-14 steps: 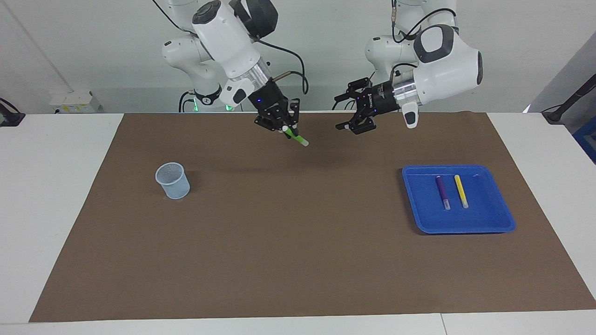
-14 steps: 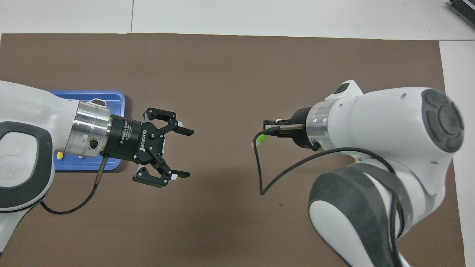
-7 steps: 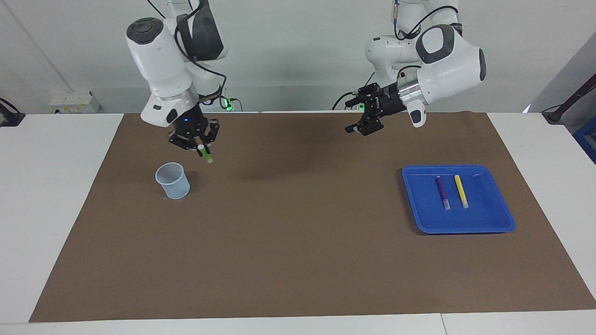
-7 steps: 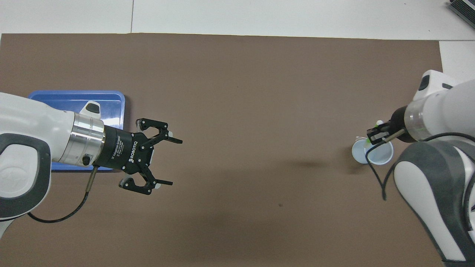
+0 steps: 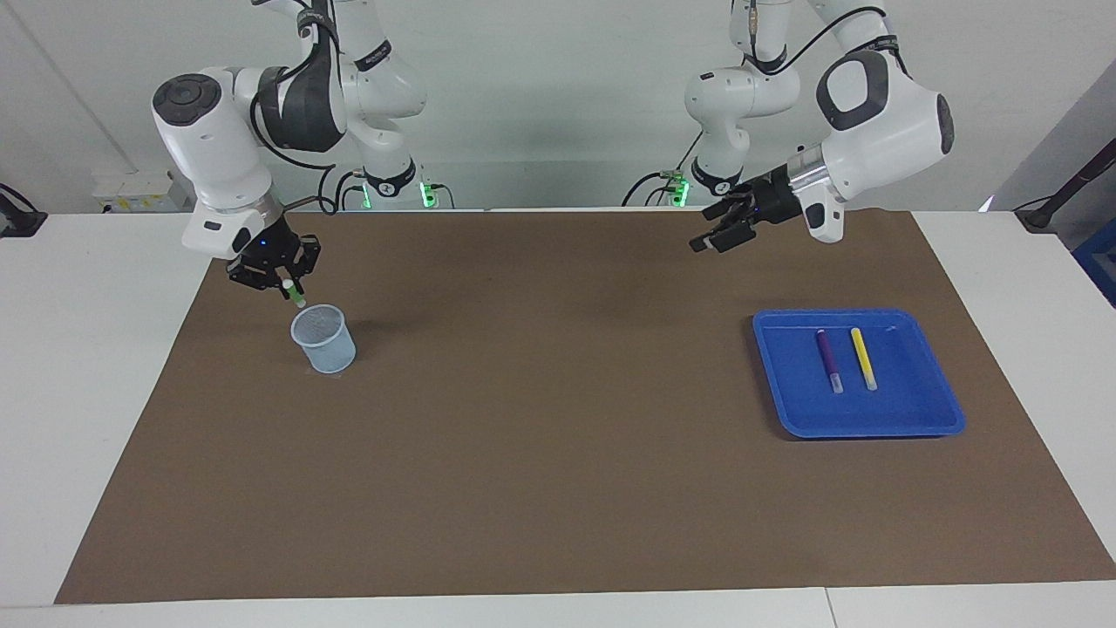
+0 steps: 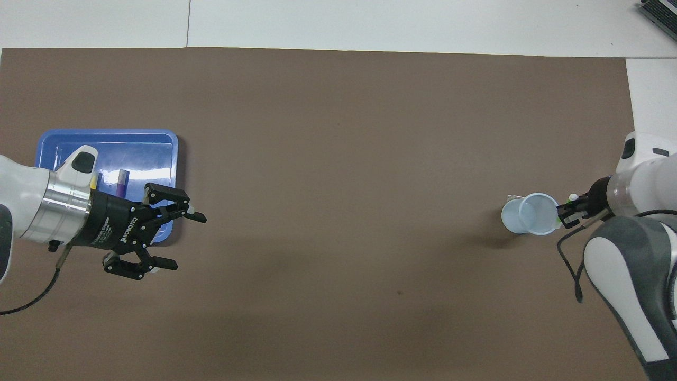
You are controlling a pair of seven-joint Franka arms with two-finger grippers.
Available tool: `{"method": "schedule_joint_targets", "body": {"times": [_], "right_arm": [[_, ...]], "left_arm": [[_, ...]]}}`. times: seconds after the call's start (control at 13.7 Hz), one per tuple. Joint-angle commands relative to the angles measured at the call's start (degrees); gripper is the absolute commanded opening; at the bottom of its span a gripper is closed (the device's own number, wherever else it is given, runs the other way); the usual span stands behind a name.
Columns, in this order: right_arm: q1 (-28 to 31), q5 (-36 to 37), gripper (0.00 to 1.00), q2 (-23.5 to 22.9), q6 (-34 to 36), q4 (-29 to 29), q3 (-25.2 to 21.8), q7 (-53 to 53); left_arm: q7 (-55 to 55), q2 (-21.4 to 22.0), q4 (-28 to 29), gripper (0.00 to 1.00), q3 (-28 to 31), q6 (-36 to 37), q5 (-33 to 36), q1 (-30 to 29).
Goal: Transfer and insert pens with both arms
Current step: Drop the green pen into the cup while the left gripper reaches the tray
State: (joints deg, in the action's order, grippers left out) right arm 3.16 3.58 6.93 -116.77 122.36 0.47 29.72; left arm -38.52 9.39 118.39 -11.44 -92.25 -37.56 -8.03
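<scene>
Green pen (image 5: 294,296) pinched in right gripper (image 5: 289,291), now carried from table middle to just above cup (image 5: 323,338) rim; insertion judged next. Left gripper (image 5: 717,235), spread empty, withdrawn toward tray (image 5: 924,417).

In the overhead view we see the left arm (image 6: 31,203) cut off by the frame's left edge, and it covers part of the blue tray (image 6: 158,143) at mid left. Of the yellow pen (image 6: 93,181) only a sliver shows beside the wrist, and of the purple pen (image 6: 122,182) only one end; the rest lies under the left gripper (image 6: 180,239). At the right edge the right arm (image 6: 629,264) is cropped, and the green pen (image 6: 571,198) shows as a tiny speck at the right gripper (image 6: 565,216), by the cup (image 6: 529,214). In the facing view, upper left, we cannot tell whether the green pen's (image 5: 295,296) tip is above the cup's (image 5: 324,344) rim or inside it.
</scene>
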Motion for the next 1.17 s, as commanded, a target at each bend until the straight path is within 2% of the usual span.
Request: {"method": "schedule_joint_targets", "body": {"times": [0.0,0.29,0.51,0.58,0.66,0.73,0.8,1.1], "right_arm": [[0.53,1.08,0.0,0.72,-2.84,2.18,0.67,-0.88],[-0.08,0.99,0.0,-1.74,-6.18,2.7,0.67,-2.91],[-0.08,0.99,0.03,-2.1,-6.54,3.67,0.67,-3.53],[0.0,0.99,0.31,-2.27,-6.62,3.58,0.67,-3.26],[0.01,0.9,0.68,-2.36,-6.62,3.67,0.67,-3.52],[0.09,0.99,0.9,-2.36,-6.62,3.5,0.67,-3.53],[0.27,0.99,1.0,-2.45,-6.62,3.5,0.67,-3.44],[-0.08,0.99,1.0,-2.63,-6.54,2.79,0.67,-3.61]], "left_arm": [[11.84,2.04,1.32,1.0,0.01,1.11,6.07,-1.11],[30.91,1.86,1.14,1.0,0.1,-2.13,16.36,-3.3],[39.12,1.42,1.23,0.98,0.1,-6.87,22.16,-4.45],[41.31,1.33,1.32,0.97,0.1,-8.45,24.27,-4.45],[43.33,1.16,1.49,0.97,0.1,-10.12,25.51,-4.89],[44.66,0.72,1.5,0.96,0.1,-11.44,26.04,-5.94],[45.8,-0.15,1.58,0.96,0.1,-12.76,26.05,-6.3],[47.48,-4.1,1.76,0.94,0.1,-19.09,29.47,-6.74]]}}
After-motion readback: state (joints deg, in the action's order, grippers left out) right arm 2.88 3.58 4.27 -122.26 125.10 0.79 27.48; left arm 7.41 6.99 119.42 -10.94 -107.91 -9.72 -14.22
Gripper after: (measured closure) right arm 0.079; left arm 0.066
